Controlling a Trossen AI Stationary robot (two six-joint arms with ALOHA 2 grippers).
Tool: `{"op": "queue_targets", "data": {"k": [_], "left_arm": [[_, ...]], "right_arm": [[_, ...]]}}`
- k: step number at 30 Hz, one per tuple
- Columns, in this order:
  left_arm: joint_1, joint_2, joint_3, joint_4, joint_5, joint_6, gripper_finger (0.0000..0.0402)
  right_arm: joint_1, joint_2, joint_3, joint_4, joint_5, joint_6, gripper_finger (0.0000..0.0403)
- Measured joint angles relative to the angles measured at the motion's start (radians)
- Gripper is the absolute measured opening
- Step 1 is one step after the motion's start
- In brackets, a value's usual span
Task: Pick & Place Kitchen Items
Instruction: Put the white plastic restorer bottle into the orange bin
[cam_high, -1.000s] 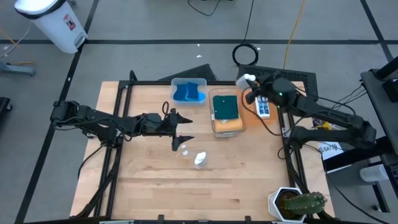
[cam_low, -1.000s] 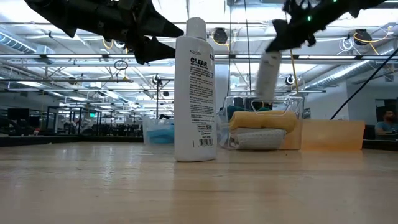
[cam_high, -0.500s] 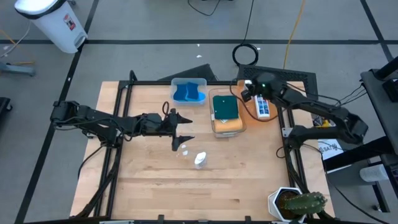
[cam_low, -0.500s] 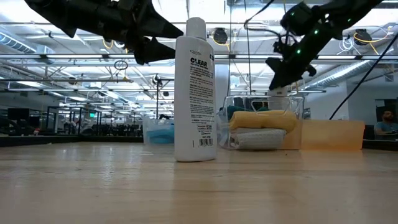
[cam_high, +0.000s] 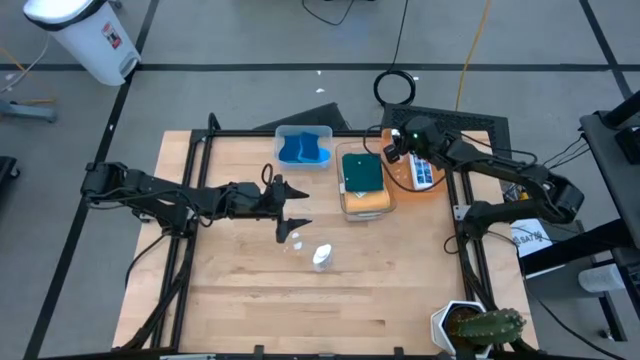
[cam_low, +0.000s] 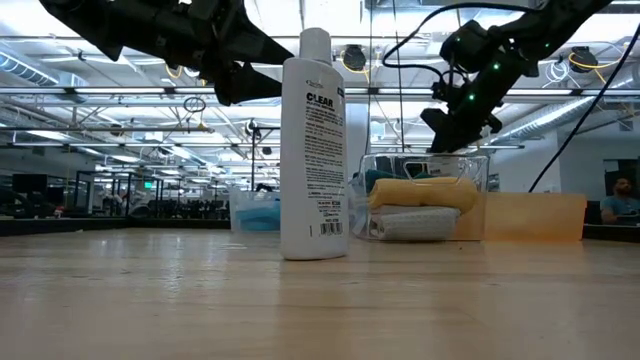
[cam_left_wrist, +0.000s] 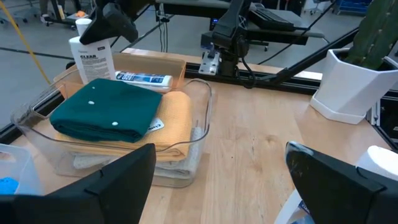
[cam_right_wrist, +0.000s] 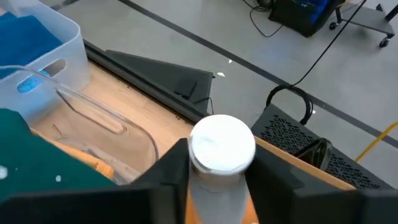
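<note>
1. Right gripper (cam_right_wrist: 221, 180) clamped on a white bottle (cam_right_wrist: 222, 146), now lowered upright at the orange tray (cam_high: 437, 180), just beside the cloth bin (cam_high: 364, 205); a second ago held higher.
2. Likely near release.
3. Left gripper (cam_high: 293, 218) spread wide, hovering unmoved beside the bin; another bottle (cam_high: 321, 256) nearby on the table.

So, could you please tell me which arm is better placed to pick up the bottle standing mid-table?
Left. Its claw hovers open right beside the standing white bottle, while the right claw is shut on another bottle over the orange tray.
</note>
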Motion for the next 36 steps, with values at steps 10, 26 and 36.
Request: {"op": "queue_targets", "data": {"k": [10,26,36], "left_arm": [[0.0,0.0,0.0,-0.004,0.001,-0.019,0.0363],[-0.215,0.019,0.0,-0.08,0.119,-0.043,0.0363],[-0.405,0.3,-0.001,0.092,-0.221,-0.076,0.0363]], "right_arm": [[0.012,-0.071,-0.002,0.016,-0.001,-0.046,0.0272],[0.235,-0.325,-0.003,0.042,-0.002,-0.254,0.0275],[0.392,-0.338,-0.003,0.043,-0.001,-0.276,0.0263]]}}
